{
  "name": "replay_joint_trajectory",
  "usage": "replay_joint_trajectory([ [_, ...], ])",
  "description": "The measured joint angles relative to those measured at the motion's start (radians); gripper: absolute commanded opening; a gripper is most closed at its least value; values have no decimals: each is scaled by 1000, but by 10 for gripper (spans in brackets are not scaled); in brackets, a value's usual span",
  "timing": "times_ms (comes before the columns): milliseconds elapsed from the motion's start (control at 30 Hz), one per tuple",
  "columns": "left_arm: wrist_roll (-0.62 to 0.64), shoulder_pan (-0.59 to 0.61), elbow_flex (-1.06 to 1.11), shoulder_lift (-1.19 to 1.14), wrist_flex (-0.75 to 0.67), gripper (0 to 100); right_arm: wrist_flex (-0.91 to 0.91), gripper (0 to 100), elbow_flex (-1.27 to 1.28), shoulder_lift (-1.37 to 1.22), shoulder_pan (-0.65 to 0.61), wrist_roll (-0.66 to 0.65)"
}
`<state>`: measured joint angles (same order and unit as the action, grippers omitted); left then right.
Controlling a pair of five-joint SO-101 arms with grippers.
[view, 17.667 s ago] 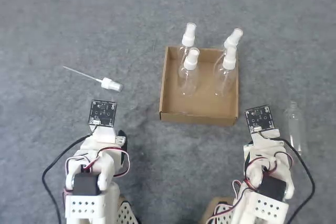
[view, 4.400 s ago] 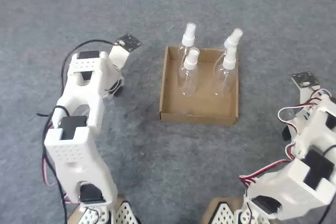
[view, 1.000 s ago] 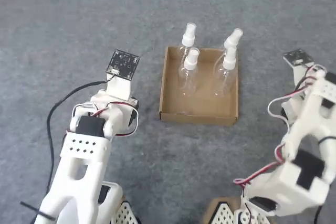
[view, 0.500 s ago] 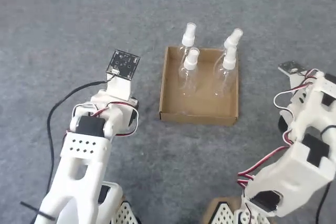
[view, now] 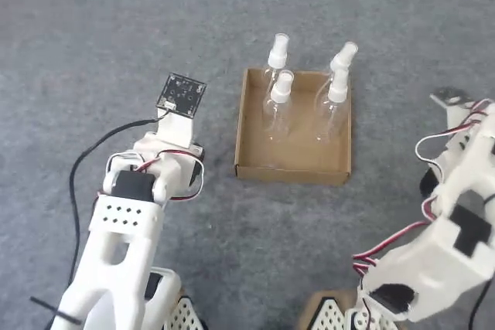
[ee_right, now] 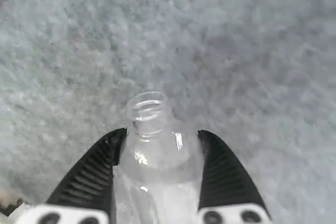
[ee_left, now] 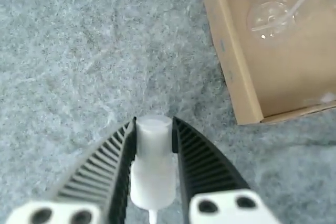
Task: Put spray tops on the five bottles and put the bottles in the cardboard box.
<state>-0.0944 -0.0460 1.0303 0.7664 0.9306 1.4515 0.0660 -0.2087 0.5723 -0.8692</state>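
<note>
My left end effector (ee_left: 152,128) clamps a white plastic spray top (ee_left: 153,174); my right end effector (ee_right: 157,136) grips a clear, uncapped plastic bottle (ee_right: 153,169) over the grey worktop (ee_right: 262,51).

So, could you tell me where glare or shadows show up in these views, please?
High view: soft, even light, no hard shadows by the cardboard box. Left wrist view: glints on the boxed bottles; the spray top in the left hand has none. Right wrist view: bright highlights on the open bottle.
</note>
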Motion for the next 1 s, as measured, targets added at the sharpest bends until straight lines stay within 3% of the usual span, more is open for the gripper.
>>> replay_joint_trajectory([
  [200, 0, 0, 0, 0, 0, 14, -5, 6, -14, 84, 0, 181],
  [533, 34, 0, 0, 0, 0, 14, -212, 7, -18, -29, -21, 532],
  [633, 38, 2, 0, 0, 0, 14, -249, 28, -18, -68, -23, 560],
  [833, 38, 2, 11, 0, 0, 14, -259, 193, -18, -135, -31, 549],
  [1000, 38, -2, 18, 2, 0, 14, -259, 201, -20, -160, -48, 517],
])
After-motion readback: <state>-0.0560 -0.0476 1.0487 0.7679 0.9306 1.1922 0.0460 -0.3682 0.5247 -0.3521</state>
